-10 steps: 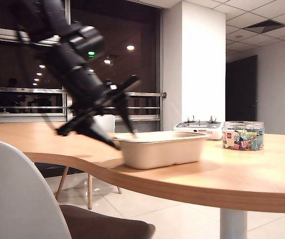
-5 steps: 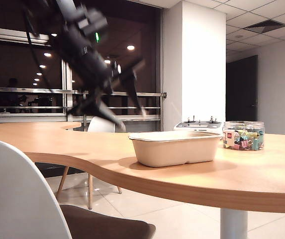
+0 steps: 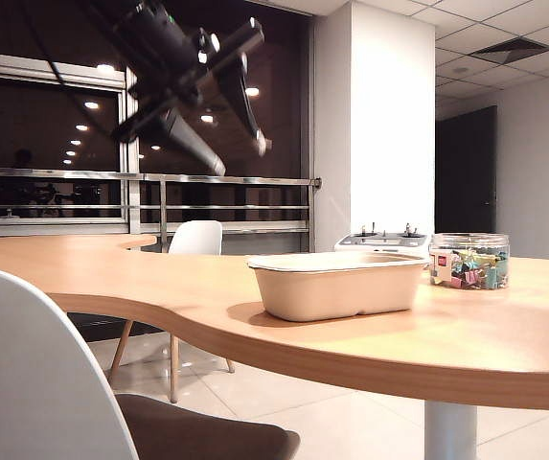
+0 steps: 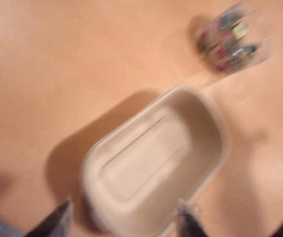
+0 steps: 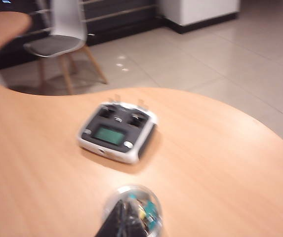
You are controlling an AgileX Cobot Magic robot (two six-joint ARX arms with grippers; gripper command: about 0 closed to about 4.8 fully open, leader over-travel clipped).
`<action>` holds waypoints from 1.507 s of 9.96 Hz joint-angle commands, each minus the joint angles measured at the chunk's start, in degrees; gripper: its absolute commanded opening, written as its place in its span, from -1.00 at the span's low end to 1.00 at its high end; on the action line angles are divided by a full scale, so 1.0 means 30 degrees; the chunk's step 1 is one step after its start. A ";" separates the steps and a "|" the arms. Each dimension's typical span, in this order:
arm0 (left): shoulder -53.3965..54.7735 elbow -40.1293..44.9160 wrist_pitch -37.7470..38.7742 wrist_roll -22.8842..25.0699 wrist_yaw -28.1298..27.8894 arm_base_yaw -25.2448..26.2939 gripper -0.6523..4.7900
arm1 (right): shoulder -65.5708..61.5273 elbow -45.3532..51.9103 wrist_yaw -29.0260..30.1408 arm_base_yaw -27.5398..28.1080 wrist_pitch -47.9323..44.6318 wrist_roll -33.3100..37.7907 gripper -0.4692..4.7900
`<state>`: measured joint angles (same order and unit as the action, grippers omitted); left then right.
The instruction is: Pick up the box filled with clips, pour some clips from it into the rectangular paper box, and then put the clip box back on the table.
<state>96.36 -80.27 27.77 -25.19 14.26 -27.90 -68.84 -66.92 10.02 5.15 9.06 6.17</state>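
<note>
Clear clip jar (image 3: pixel 468 261) upright on table (image 3: pixel 370 335), just beside beige paper tub (image 3: pixel 336 285). Left gripper (image 3: pixel 240 158) high above table, fingers spread, empty. Right gripper (image 5: pixel 120 222) pinched shut above jar; should open wide, then straddle jar wall squarely before closing.

The left wrist view is blurry, so the clip jar (image 4: pixel 231 37) is just a smear. The right claw (image 5: pixel 121 222) is cut off, hiding some clips (image 5: pixel 148 213).
</note>
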 commanded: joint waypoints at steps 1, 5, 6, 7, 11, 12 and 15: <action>0.2084 0.0022 0.0729 0.0328 0.0058 -0.0095 0.28 | 0.0415 -0.0197 0.1071 -0.0131 -0.2186 0.0095 -0.83; 0.5005 0.0015 -0.2761 -0.0954 0.2681 -0.2994 0.30 | 0.0976 -0.0204 0.1064 -0.0102 -0.1355 0.0080 -0.83; 0.4816 0.0015 -0.1996 -0.0954 0.2528 -0.2951 0.30 | 0.0976 -0.0204 0.1064 -0.0087 -0.1078 0.0073 -0.83; 0.1989 0.0015 -0.0758 -0.0750 0.1603 -0.1814 0.16 | -0.0729 -0.0940 0.0998 -0.0073 0.0058 0.0080 -0.83; -0.0342 0.0015 -0.0597 0.0044 0.1603 -0.1239 -0.78 | -0.3825 -0.3723 0.1013 -0.0073 0.2871 0.0066 -0.83; -0.1756 0.0015 -0.0226 0.0481 0.1661 -0.1056 -0.78 | -0.6717 -0.6142 0.1435 -0.0080 0.4204 -0.0066 -0.82; -0.2827 -0.0007 0.1734 0.3759 0.1610 -0.1064 -0.78 | -1.3427 -0.9887 0.2652 -0.0299 0.5326 -0.0823 0.21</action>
<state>88.14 -80.07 32.67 -15.68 19.14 -31.11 -108.42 -95.98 17.74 4.27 25.76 4.38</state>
